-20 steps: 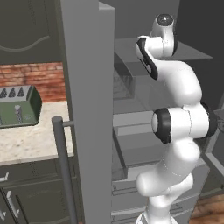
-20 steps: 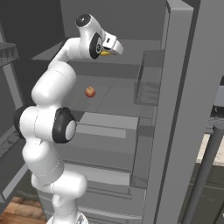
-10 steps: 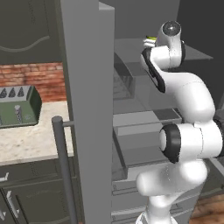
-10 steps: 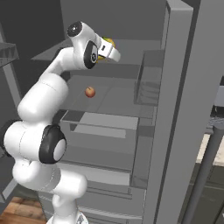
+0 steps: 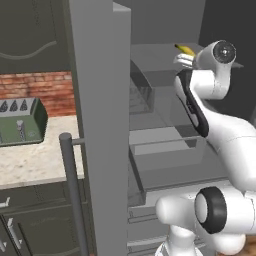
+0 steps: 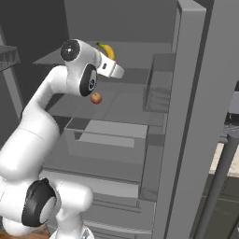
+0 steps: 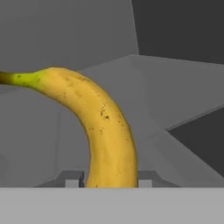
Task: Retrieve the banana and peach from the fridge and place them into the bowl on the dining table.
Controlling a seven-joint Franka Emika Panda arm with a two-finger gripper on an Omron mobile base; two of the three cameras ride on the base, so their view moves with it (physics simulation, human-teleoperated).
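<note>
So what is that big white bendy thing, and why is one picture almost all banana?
The white bendy thing is a robot arm on a base that can drive. Two pictures come from cameras on that base, one behind the arm on each side, both looking into an open grey fridge. The third camera sits on the robot's hand, so it sees things very close up. That is why the banana looks huge there: the fingers are shut on it, one on each side. From the base cameras you see the same banana poking up by the hand. A small peach lies on a fridge shelf below. Left of the fridge, a green toaster stands on a counter.
</note>
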